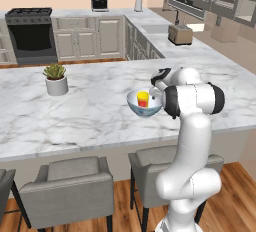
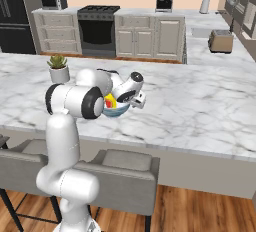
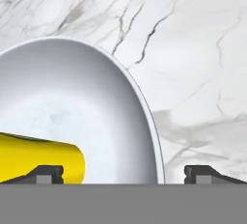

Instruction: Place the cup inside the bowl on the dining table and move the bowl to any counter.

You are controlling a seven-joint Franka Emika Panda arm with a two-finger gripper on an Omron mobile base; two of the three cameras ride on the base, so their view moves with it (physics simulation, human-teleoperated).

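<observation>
Nearest your hand camera, the 2 dark fingertips [image 3: 48,174] stand wide apart, and the right wall of the bowl [image 3: 120,121] runs between them: 1 tip sits over the white inside, the other over the marble outside the rim. The gripper [image 3: 123,175] is fully spread and grips nothing. You can see the cup [image 3: 38,158] inside the bowl, its yellow side next to the inner tip. From the left base camera, the bowl [image 1: 144,107] rests on the dining table [image 1: 90,111] near its front edge, with the yellow and red cup [image 1: 143,99] in it, just beside the robot's wrist. A potted plant [image 1: 56,79] stands well apart to the left. The counter [image 1: 195,48] with a toaster [image 1: 180,34] lies beyond.
</observation>
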